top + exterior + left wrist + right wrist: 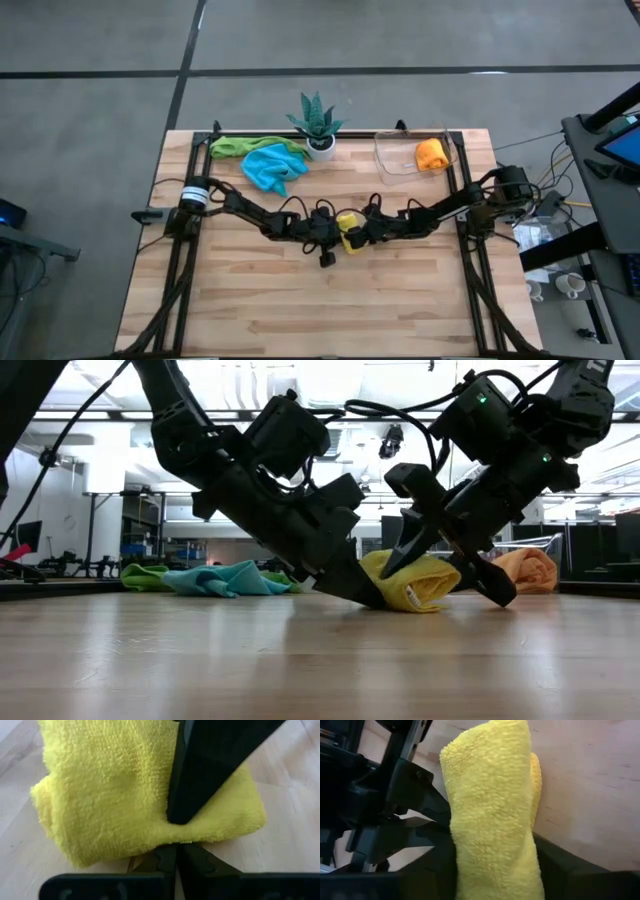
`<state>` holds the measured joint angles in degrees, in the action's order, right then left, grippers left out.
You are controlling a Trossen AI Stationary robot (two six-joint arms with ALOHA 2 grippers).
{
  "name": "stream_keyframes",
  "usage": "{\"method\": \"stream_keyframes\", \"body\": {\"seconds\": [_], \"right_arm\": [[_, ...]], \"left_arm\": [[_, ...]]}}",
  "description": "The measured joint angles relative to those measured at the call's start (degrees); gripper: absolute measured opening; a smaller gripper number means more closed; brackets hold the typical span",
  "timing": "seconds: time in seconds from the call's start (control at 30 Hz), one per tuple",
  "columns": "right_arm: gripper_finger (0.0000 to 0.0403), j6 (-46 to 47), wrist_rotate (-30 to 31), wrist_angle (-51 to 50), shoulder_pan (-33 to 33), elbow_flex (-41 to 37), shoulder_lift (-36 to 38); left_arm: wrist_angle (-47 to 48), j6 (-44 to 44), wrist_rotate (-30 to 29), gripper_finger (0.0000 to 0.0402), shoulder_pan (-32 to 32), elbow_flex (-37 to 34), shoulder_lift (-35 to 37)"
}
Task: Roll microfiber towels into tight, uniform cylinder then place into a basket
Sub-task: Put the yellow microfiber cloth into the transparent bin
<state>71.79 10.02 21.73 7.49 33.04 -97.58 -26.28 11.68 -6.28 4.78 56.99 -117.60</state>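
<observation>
Both grippers meet at a rolled yellow towel, centre frame.
The left gripper [333, 243], pinched shut, presses its tips against the yellow towel [348, 226]; the right gripper [442, 575] straddles the roll with fingers apart. An orange towel [431, 154] sits in the basket [392, 165], upper right.
</observation>
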Motion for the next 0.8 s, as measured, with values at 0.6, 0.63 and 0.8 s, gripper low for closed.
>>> {"method": "stream_keyframes", "body": {"seconds": [0.6,0.63,0.8], "right_arm": [[0.0031,-8.2,-0.1,-2.8,0.1,-0.5,5.5],[0.0031,-8.7,-0.1,-3.9,0.1,-0.5,6.5],[0.0031,-11.7,2.6,-12.0,-1.3,-0.5,13.9]], "left_arm": [[4.8,-1.6,-0.8,0.0,0.0,-1.1,3.3],[4.9,-1.6,-0.9,0.0,0.1,-1.4,3.8],[4.8,-1.6,-1.4,0.0,0.0,-3.1,6.5]]}}
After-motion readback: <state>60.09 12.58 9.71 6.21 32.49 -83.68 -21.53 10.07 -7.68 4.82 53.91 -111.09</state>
